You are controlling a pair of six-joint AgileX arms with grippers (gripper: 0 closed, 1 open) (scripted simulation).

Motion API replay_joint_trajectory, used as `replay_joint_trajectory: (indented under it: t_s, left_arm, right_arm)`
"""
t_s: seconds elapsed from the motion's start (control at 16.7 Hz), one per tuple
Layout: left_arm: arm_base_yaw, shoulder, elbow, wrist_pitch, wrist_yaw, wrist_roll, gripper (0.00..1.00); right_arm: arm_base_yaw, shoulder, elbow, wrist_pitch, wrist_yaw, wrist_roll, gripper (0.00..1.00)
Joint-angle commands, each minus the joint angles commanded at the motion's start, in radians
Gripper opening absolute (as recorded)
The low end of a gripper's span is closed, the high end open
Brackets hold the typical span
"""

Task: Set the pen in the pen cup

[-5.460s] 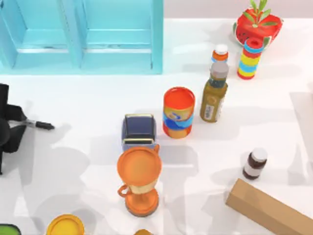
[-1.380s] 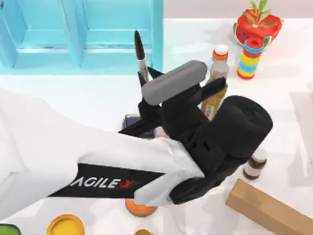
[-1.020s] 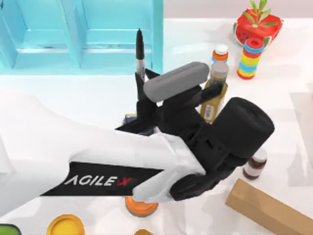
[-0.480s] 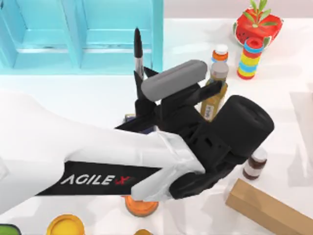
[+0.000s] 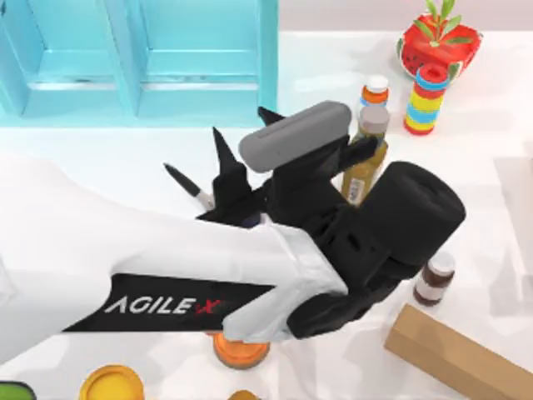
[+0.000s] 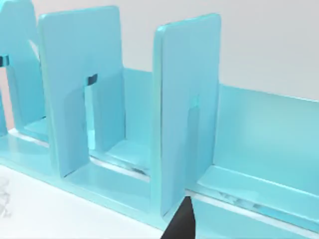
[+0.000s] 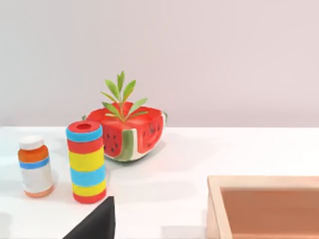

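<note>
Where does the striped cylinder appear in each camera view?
Top view: striped cylinder at upper right, just below the watermelon planter.
Left wrist view: this camera faces the blue rack instead.
Right wrist view: it stands between the orange-banded bottle and the planter.
Shared landmark: the watermelon planter.

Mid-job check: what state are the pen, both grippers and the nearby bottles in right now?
Pen: loose, tilted, lower end hidden behind the arm.
Left gripper: open, holding nothing, over the table's middle.
Olive bottle: upright, capped.
Brown bottle: upright, capped.
Right gripper: parked, facing the watermelon planter.
</note>
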Motion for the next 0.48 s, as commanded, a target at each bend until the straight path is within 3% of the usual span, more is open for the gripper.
replay_joint_trajectory:
  t_s: [0.12, 0.48]
  left_arm:
    - [0.000, 0.000, 0.000, 0.000, 0.000, 0.000, 0.98]
    - [0.000, 0.000, 0.000, 0.000, 0.000, 0.000, 1.00]
  right_arm:
    - [0.000, 0.000, 0.000, 0.000, 0.000, 0.000, 1.00]
    - [0.000, 0.000, 0.000, 0.000, 0.000, 0.000, 1.00]
